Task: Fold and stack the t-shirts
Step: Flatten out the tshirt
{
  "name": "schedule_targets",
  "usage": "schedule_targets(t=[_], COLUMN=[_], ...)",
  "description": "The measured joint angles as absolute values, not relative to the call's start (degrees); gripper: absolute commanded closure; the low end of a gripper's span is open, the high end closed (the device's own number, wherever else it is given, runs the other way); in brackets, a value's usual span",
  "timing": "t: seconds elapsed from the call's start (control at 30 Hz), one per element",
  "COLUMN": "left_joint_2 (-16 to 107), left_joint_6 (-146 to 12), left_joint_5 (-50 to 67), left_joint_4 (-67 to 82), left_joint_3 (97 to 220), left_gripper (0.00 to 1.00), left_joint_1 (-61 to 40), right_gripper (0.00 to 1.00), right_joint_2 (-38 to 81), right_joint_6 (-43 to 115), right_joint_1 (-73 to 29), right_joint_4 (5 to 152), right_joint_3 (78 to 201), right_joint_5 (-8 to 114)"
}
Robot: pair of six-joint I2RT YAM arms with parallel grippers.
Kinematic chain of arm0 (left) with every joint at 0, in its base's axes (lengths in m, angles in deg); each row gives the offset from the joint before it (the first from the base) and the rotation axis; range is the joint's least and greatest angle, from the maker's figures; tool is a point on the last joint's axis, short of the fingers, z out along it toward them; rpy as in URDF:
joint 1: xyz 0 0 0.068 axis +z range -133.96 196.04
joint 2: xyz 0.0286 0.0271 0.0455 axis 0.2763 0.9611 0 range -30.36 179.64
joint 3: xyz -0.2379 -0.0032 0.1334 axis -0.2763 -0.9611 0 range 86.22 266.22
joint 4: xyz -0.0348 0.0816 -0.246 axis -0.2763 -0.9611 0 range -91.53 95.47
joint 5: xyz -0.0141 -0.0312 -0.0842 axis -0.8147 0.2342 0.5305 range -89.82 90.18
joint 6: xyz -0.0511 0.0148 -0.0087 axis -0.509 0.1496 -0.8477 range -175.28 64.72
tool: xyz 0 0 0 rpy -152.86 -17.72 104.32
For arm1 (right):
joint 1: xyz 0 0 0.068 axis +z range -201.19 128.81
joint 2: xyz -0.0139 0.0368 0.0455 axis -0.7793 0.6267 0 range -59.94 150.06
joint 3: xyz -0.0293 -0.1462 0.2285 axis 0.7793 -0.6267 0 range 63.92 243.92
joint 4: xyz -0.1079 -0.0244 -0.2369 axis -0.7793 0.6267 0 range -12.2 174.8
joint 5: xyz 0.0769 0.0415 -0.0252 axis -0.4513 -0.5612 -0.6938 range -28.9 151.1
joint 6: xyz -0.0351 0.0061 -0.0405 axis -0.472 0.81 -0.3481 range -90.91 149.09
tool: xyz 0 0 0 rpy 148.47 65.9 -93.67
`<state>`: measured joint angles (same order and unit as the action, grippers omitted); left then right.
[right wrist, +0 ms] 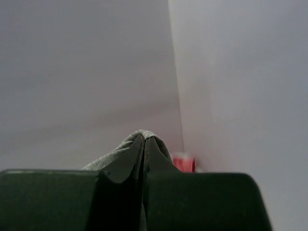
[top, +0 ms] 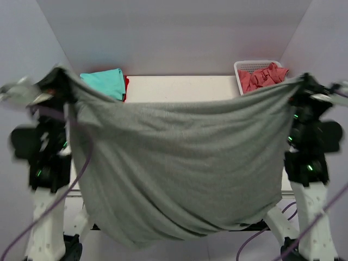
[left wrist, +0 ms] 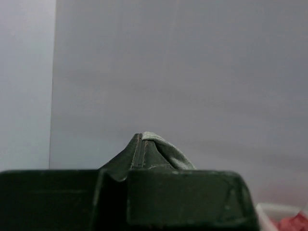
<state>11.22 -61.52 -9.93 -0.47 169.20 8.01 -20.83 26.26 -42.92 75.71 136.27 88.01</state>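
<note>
We have the grey t-shirt stretched in the air between our two claws. The left claw is closed on one upper corner and the right claw on the other. Each wrist view shows a pinch of grey hem poking out from tightly shut jaws. From the line between the claws the cloth sags in a broad curtain. Its lowest edge hangs well below them and hides most of the table.

We judge this to be the spreading step, with folding not yet begun. The next move calls for both claws to travel forward and down together, keeping the same span so the top edge stays taut. The hanging hem should meet the table first and the rest be laid flat behind it. If one claw leads or the span narrows, the slack middle will likely bunch.

Beyond the right claw, slightly to its inner side, stands the white mesh basket. It holds a crumpled coral-pink t-shirt heaped above the rim; we cannot tell whether more than one garment is in there. Beyond the left claw, the teal t-shirt lies folded on the table. A sliver of the red t-shirt shows at its edge, so we take that to be the stack.
</note>
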Motion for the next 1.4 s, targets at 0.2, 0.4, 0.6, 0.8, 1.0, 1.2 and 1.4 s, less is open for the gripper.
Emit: schedule_targets(t=[0.2, 0.4, 0.6, 0.8, 1.0, 1.2, 1.4], left_joint_2=[29.71, 50.13, 68.93, 83.55, 90.48, 91.22, 97.38], left_joint_6=[-63.51, -65.04, -66.81, -67.40, -67.86, -68.47, -68.45], left_joint_5=[-16.53, -21.18, -22.61, -22.39, -22.32, -22.71, -22.06], left_joint_4=[2.96, 5.32, 6.24, 7.27, 7.27, 7.62, 7.49], left_joint_3=[157.22, 152.24, 157.90, 168.50, 176.45, 179.08, 191.47], left_gripper=[1.00, 1.00, 1.00, 1.00, 1.00, 1.00, 1.00], left_joint_1=[8.05, 8.12, 8.90, 9.89, 10.46, 10.70, 10.98], right_gripper=[1.00, 1.00, 1.00, 1.00, 1.00, 1.00, 1.00], right_joint_2=[-6.93, 13.57, 33.44, 42.77, 51.34, 57.13, 60.06], right_joint_6=[31.46, 38.04, 42.02, 42.08, 40.86, 39.81, 38.65], right_joint_1=[-42.96, -43.34, -43.93, -43.99, -44.08, -44.01, -43.97], right_joint_4=[69.70, 67.32, 66.64, 65.65, 65.59, 66.64, 67.75], right_joint_3=[120.47, 115.79, 120.23, 129.52, 140.73, 146.57, 150.88], right_joint_5=[89.70, 89.59, 88.27, 86.42, 86.68, 86.90, 87.34])
